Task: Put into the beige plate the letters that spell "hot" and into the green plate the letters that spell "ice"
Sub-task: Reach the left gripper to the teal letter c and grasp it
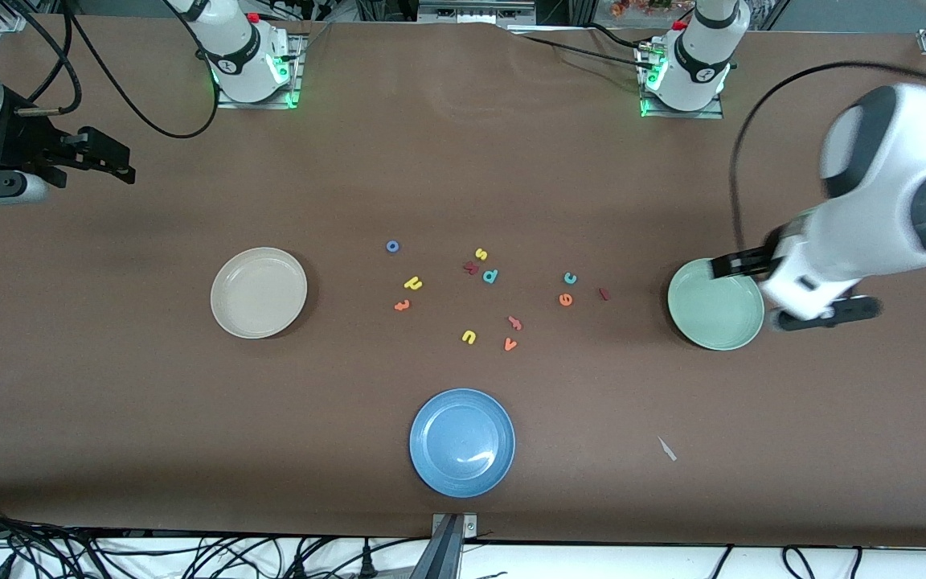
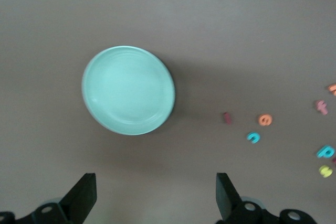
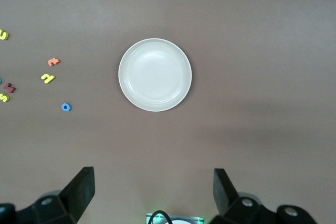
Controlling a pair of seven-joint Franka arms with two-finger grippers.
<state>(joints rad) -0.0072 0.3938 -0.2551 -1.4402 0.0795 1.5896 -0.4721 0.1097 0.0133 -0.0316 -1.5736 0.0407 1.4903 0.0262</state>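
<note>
The beige plate [image 1: 258,292] [image 3: 155,74] lies toward the right arm's end, and the green plate [image 1: 714,305] [image 2: 128,90] toward the left arm's end. Between them are scattered the blue o [image 1: 392,246] [image 3: 65,107], yellow h [image 1: 413,282] [image 3: 48,78], orange t [image 1: 402,305] [image 3: 53,62], teal c [image 1: 569,278] [image 2: 253,137], orange e [image 1: 565,299] [image 2: 265,120] and dark red i [image 1: 604,294] [image 2: 227,117]. My left gripper [image 1: 752,293] [image 2: 156,198] hangs open and empty over the green plate's outer edge. High by the table's end, my right gripper [image 1: 93,157] [image 3: 155,192] is open and empty.
A blue plate [image 1: 462,442] lies nearest the front camera. Other letters lie among the task's own: yellow s [image 1: 481,254], teal p [image 1: 490,276], yellow u [image 1: 469,337], orange v [image 1: 510,345], a salmon letter [image 1: 515,323], a dark red one [image 1: 471,268]. A pale scrap [image 1: 666,449] lies near the front.
</note>
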